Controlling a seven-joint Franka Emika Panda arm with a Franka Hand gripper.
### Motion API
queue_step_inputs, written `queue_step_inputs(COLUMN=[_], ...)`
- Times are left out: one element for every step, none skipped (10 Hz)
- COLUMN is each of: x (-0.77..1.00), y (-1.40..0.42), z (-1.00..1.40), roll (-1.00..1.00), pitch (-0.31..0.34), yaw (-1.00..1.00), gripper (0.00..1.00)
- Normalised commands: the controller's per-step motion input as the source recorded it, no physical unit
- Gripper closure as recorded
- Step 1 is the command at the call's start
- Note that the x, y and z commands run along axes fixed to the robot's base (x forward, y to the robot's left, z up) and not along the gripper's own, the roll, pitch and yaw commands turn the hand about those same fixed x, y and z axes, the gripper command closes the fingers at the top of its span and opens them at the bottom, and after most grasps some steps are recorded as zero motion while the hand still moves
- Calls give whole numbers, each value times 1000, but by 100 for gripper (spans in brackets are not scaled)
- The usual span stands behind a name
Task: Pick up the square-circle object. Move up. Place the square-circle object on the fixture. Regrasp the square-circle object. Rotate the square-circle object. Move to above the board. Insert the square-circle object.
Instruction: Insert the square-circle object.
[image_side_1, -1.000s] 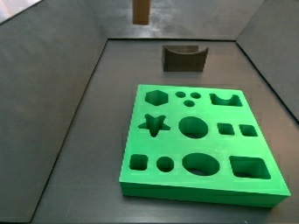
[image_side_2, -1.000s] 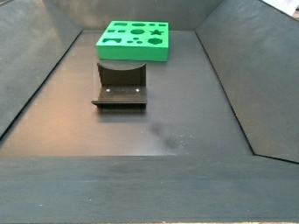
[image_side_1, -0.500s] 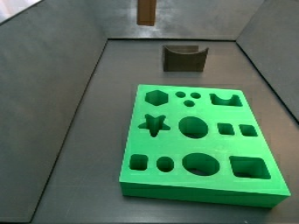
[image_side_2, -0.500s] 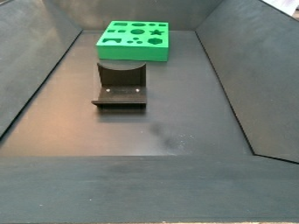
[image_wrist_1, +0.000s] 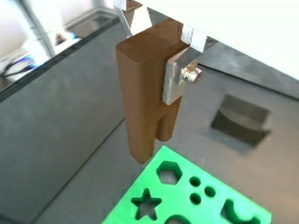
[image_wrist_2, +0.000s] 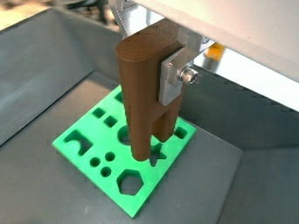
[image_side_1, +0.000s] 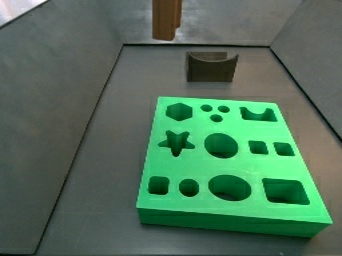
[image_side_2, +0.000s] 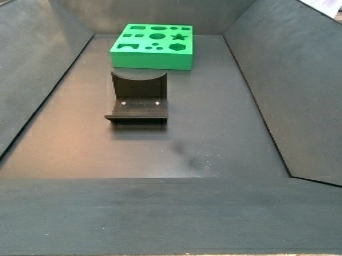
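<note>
Clamped firmly on the square-circle object (image_wrist_1: 140, 101): gripper (image_wrist_1: 152, 61) high above the floor, one silver finger (image_wrist_1: 176, 77) pressed flat against the peg's side, the opposite plate mostly hidden behind the wood. Hangs upright, long axis vertical, well clear of everything below; seen in a side view as a brown bar (image_side_1: 166, 18) at the upper edge, above and off to one side of the fixture (image_side_1: 210, 65). Probably the carry toward the board, with inserting next.

To do it well:
- Travel level at this height first; descend only once centred over the matching holes of the board.
- Hold the bar plumb, no tilt, so the lower end meets the holes squarely.
- Aim for the board (image_side_1: 227, 160), which lies just in front of the fixture and partly under the peg in a wrist view (image_wrist_2: 176, 149).
- Lower slowly and release only once seated, as a slim bar topples easily.
- Cannot tell from these views which end is square and which round; check before inserting.
</note>
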Motion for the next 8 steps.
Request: queue_step_inputs(x=[0,0,0,0,0,0,0,0], y=[-266,-266,-271,-274,-286,-286,-286,-283], z=[-186,-171,-189,-206,-214,-214,-214,-220], roll=[0,0,0,0,0,0,0,0], pitch=[-29,-13,0,0,0,0,0,0], yaw=[-940,-937,-937,-931,-926,-926,-926,-929], gripper=[100,100,100,100,100,100,100,100])
